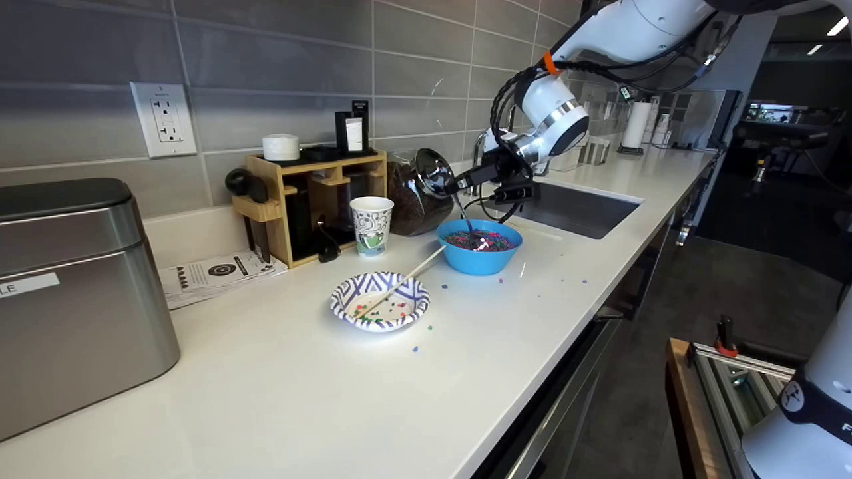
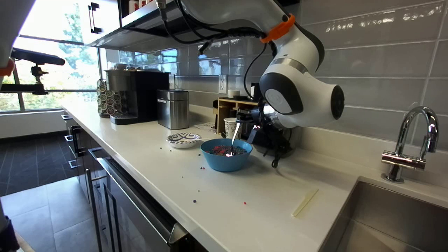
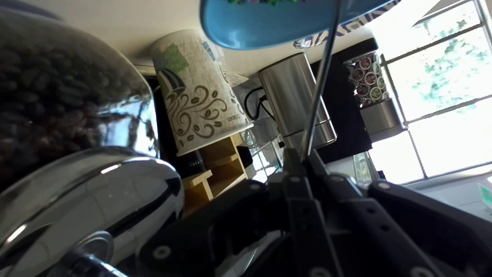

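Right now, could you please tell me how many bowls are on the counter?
2: a round blue plastic bowl, with a silver metal spoon in it, and a shallow white-and-blue paper bowl beside it, nearer the steel bin. Others may be hidden.

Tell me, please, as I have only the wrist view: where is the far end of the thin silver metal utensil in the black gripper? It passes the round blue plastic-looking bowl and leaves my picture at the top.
Observer: The utensil ends inside the blue bowl, among small multicoloured pieces.
Operator: Thank you. Is there any long thing in the white paper bowl with purple-blue zigzags? I see only part of its outside.
Observer: Yes, a thin, straight, pale stick, which reaches over the rim towards the blue bowl.
Operator: And does anything small lie loose on the smooth white counter?
Observer: Yes, several coloured bits are scattered near both bowls.
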Controlling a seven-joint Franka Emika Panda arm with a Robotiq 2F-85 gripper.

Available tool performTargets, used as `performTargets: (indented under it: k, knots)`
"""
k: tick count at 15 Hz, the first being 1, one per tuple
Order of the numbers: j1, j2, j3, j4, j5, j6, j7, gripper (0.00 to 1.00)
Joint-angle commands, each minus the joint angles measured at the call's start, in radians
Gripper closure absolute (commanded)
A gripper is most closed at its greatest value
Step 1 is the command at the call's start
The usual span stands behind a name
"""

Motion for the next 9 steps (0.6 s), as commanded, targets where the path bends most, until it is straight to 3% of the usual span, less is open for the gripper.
performTargets:
  k: [1, 9]
  knots:
    - [-0.008, 0.004, 0.003, 0.003, 0.012, -0.022, -0.014, 0.96]
    - [-0.008, 0.003, 0.003, 0.002, 0.013, -0.022, -0.016, 0.97]
